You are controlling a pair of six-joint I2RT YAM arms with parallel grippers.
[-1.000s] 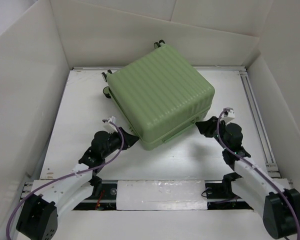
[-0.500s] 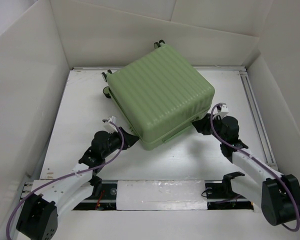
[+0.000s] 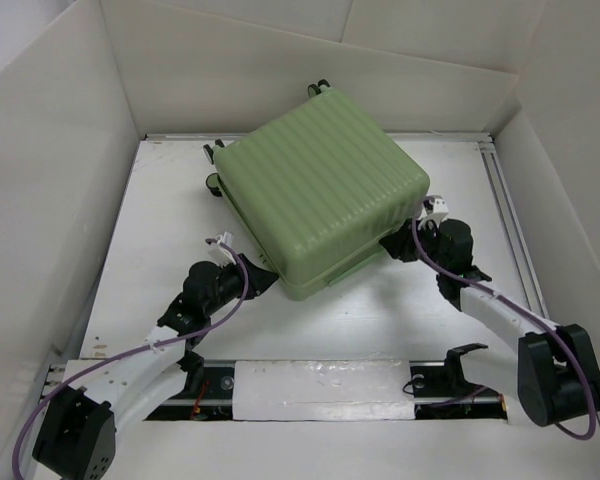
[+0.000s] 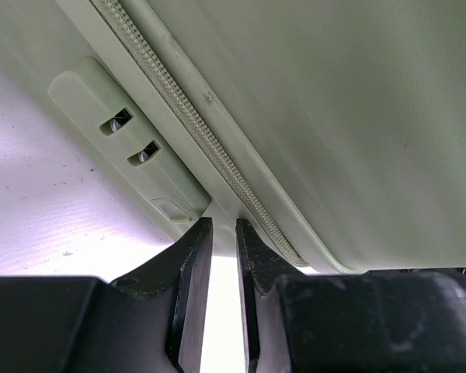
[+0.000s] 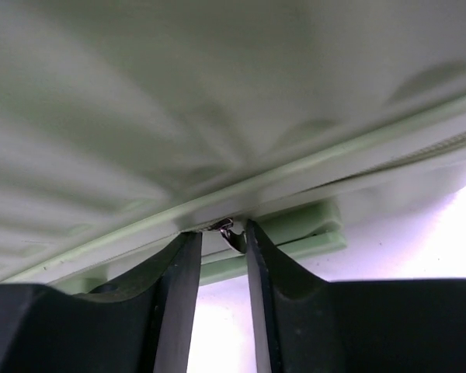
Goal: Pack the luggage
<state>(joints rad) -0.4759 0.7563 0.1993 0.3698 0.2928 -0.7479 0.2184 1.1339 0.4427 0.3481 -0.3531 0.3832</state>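
Observation:
The luggage [image 3: 320,200], a pale green ribbed hard-shell suitcase, lies closed and flat on the white table, turned at an angle. My left gripper [image 3: 270,280] is at its near left corner. In the left wrist view the gripper [image 4: 224,225] has its jaws nearly together, their tips against the pale green rim [image 4: 217,211] beside the zipper [image 4: 202,148]. My right gripper [image 3: 385,247] is at the near right side. In the right wrist view the gripper [image 5: 221,237] is slightly open, its jaws on either side of a small metal zipper pull [image 5: 231,231] under the shell [image 5: 179,116].
White cardboard walls [image 3: 40,200] enclose the table on the left, back and right. Small black wheels [image 3: 212,150] stick out at the suitcase's far left side. A metal rail [image 3: 510,220] runs along the right edge. A white padded bar [image 3: 320,390] lies between the arm bases.
My right gripper has moved forward and left, from a little off the suitcase to right against its near right side. The left arm and the suitcase have not moved.

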